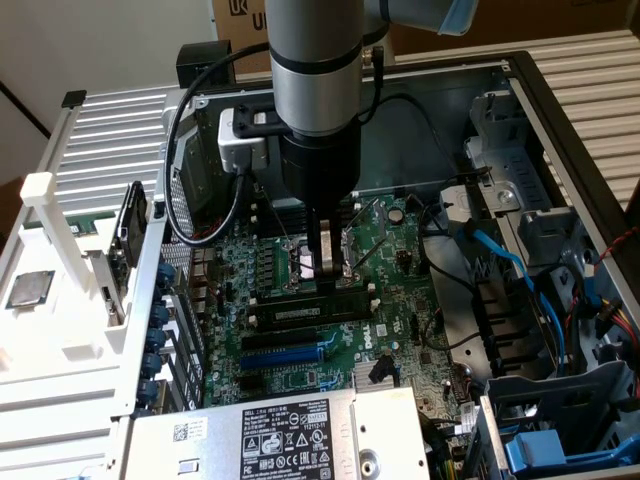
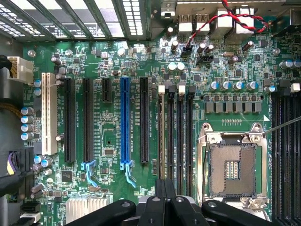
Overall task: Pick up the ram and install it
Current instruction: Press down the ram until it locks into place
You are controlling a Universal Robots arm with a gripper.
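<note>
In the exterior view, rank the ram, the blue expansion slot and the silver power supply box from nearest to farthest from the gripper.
1. The ram, beside the gripper.
2. The blue expansion slot, a row nearer the camera.
3. The silver power supply box, at the bottom edge.

One ram (image 1: 305, 313), one blue slot (image 2: 124, 120), one white slot (image 2: 47, 113), one processor socket (image 2: 232, 167)

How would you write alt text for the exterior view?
A silver-and-black robot arm holds its gripper shut above a green motherboard in an open metal computer case, close to the long dark ram stick with pale label.
</note>
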